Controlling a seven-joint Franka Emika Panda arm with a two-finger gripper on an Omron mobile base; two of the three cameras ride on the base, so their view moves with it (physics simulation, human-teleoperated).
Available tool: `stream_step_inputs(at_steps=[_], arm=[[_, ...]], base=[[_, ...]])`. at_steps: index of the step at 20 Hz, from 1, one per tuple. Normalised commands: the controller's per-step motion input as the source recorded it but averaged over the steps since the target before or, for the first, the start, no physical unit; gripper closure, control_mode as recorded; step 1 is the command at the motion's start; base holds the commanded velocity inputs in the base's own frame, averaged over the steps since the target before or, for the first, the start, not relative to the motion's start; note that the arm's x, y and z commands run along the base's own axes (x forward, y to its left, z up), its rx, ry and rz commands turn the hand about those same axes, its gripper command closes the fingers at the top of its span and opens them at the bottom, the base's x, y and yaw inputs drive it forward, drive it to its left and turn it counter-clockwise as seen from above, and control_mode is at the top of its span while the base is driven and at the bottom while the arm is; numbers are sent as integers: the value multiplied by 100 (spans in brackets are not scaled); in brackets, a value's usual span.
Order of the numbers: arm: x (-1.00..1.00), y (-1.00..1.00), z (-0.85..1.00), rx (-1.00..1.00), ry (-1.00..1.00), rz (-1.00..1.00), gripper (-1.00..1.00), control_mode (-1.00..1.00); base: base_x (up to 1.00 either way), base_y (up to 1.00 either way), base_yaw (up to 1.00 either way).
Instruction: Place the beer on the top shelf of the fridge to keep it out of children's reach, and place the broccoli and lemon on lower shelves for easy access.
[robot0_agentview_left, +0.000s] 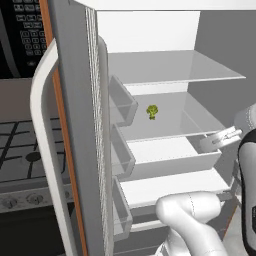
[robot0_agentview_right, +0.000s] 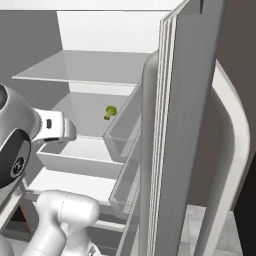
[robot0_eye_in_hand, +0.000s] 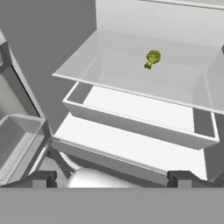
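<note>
Fridge (robot0_agentview_left: 150, 30): door open, shelves before us.
Broccoli (robot0_eye_in_hand: 152, 58): lies on a lower shelf (robot0_eye_in_hand: 131, 85), ahead of our gripper (robot0_eye_in_hand: 112, 178).
Gripper: jaws apart, empty.
Next: we'd withdraw clear of shelf edges, fetch the lemon or beer.

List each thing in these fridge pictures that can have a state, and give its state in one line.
fridge: door open.
broccoli: resting on a lower shelf, apart from the gripper.
top shelf: bare.
gripper: open, holding nothing.
</note>
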Motion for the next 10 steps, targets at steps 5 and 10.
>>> stream_step_inputs(at_steps=[5, 10], arm=[[-15, 0, 16, 0, 0, 0, -100, 100], [0, 0, 0, 0, 0, 0, -100, 100]], base=[[-6, 0, 0], [-57, 0, 3]])
